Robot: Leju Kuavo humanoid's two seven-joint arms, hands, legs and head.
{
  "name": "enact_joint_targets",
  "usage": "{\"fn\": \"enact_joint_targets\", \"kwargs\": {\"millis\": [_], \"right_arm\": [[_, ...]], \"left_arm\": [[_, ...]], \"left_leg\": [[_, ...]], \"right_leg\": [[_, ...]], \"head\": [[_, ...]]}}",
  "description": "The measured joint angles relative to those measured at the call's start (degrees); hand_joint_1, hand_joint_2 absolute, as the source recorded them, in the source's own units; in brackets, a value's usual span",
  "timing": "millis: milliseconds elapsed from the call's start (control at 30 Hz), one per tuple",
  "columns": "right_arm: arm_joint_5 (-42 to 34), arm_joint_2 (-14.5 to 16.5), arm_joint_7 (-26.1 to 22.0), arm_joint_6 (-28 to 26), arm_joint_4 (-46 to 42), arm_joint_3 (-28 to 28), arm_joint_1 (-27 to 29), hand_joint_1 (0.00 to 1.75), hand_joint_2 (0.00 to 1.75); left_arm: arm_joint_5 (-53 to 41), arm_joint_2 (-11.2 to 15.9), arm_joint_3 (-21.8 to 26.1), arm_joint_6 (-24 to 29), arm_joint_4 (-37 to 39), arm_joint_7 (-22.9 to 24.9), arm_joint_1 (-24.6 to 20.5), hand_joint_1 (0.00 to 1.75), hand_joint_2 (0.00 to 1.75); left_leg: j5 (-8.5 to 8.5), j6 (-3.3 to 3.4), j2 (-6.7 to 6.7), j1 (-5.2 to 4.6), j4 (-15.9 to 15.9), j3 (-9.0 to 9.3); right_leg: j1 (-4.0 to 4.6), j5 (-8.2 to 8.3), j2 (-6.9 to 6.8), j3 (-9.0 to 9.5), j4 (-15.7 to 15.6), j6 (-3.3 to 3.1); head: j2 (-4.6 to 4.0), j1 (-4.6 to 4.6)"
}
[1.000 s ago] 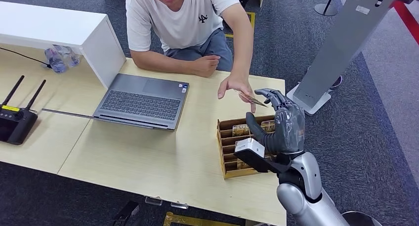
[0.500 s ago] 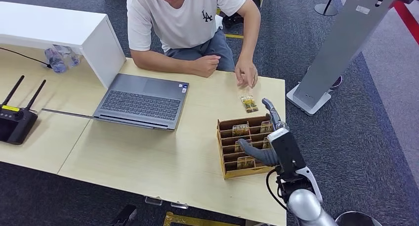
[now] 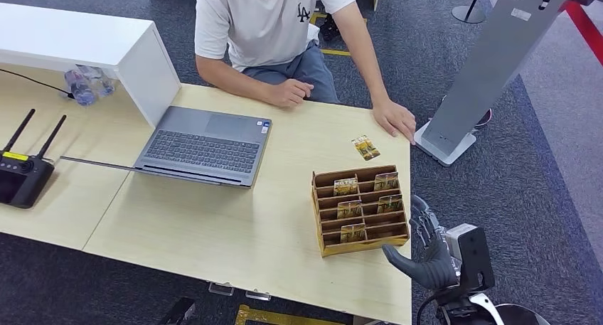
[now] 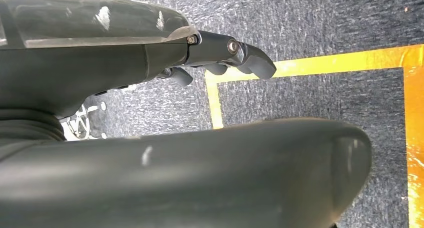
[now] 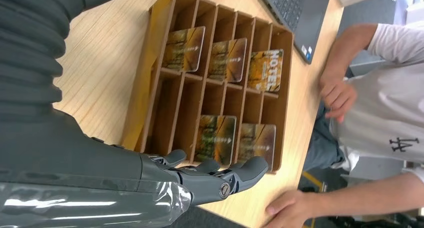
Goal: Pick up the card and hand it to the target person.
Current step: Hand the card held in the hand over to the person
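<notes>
Wooden table (image 3: 213,232), pale top, carries everything; person (image 3: 274,26) in white tee sits at its far side, one hand (image 3: 395,119) flat on the far right corner, other fist resting near the laptop (image 3: 203,146). Laptop lies open w/ keyboard up, just beside a white box shelf (image 3: 92,48); black remote controller w/ two antennas sits at the left edge. Brown slotted card rack (image 3: 359,210) stands near the table's right front edge, divided into rows of narrow compartments; five cards stand in it in the right wrist view, three in one column & two in the other, remaining slots bare. Task card (image 3: 365,147) lies flat on the tabletop betw. the rack and the person's hand, apart from both. Right hand (image 3: 427,250) hangs low off the table's right front corner, just beside the rack, fingers (image 5: 235,177) spread & lightly curved, holding nothing. Left hand (image 4: 150,88) hangs over grey carpet w/ a yellow floor line, fingers extended & parted from the thumb, nothing in it.
</notes>
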Motion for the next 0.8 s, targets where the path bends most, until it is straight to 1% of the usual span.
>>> {"fn": "enact_joint_targets", "kwargs": {"millis": [200,400,800], "right_arm": [[3.1,-1.2,1.8,-0.9,-3.1,-2.4,2.9,0.00,1.75],[5.9,-1.6,4.2,-1.2,-5.2,-4.2,4.6,0.00,1.75],[6.7,-1.6,5.0,-0.5,-7.5,-6.0,6.0,0.00,1.75]], "left_arm": [[-0.3,0.0,0.0,0.0,0.0,0.1,0.0,0.00,0.00],[-0.6,0.0,0.0,-0.1,0.0,0.1,-0.1,0.00,0.00],[-1.2,0.0,0.0,-0.4,0.0,0.1,-0.1,0.00,0.00]], "left_leg": [[0.00,0.00,0.01,0.00,0.0,0.00],[0.00,0.00,0.01,0.00,0.0,0.00],[0.00,0.00,0.01,0.00,0.0,0.00]], "right_leg": [[0.00,0.00,0.00,0.00,0.0,0.00],[0.00,0.00,0.00,0.01,0.0,0.00],[0.00,0.00,0.01,0.00,0.0,0.00]], "head": [[0.00,-0.01],[0.00,0.00],[0.00,0.01]]}}
